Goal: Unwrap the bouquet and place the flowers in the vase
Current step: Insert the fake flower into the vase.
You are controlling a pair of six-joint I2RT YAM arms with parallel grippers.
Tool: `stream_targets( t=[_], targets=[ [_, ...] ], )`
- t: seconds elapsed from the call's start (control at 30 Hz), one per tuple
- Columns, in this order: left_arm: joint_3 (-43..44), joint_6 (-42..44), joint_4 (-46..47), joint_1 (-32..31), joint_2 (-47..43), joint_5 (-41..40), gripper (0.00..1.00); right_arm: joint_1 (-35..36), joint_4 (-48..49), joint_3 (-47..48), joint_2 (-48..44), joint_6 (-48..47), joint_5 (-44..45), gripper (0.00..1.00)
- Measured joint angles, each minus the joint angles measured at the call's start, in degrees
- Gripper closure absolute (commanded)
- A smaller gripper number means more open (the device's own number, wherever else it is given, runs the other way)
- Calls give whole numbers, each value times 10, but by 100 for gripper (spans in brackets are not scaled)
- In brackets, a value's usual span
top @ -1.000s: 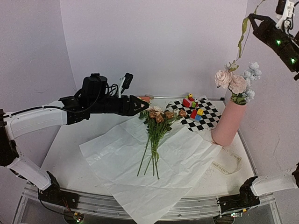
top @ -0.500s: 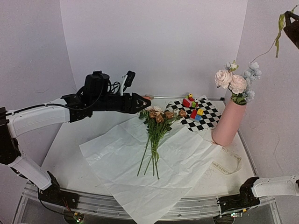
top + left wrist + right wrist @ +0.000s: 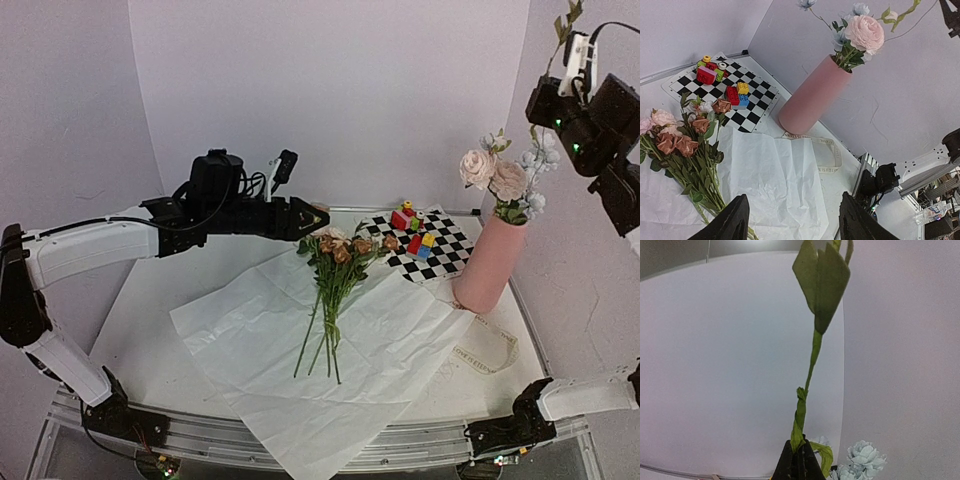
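The bouquet lies opened out: pink and peach flowers [image 3: 337,262] rest on the flat white paper [image 3: 270,350], also seen as flowers [image 3: 685,142] in the left wrist view. The pink vase [image 3: 489,264] stands at the right and holds pink and pale blue blooms [image 3: 500,178]. My left gripper [image 3: 318,218] hovers open just left of the flower heads; its fingers [image 3: 732,222] frame only paper. My right gripper [image 3: 545,95] is high above the vase, shut on a green stem [image 3: 807,390] that points upward with a leaf [image 3: 821,280] at its top.
A checkered board [image 3: 440,248] with small coloured blocks [image 3: 412,225] lies behind the flowers, left of the vase. A printed ribbon [image 3: 487,352] sits on the table in front of the vase. Walls close in at the back and right.
The right arm swung up out of the corner of view and has come back down above the vase, the stem now pointing upward. The left gripper edged slightly right toward the flower heads.
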Motion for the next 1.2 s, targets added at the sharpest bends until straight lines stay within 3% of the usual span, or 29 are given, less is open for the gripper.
stream_targets(
  t=[0.37, 0.9, 1.2],
  targets=[
    [3, 4, 0, 0, 7, -2, 37, -79, 3, -43, 23, 29, -11, 100],
    [22, 10, 0, 0, 36, -6, 37, -212, -7, -68, 45, 179, -150, 100],
    [39, 31, -7, 2, 52, -11, 37, -226, -5, -109, 46, 223, -193, 100]
  ],
)
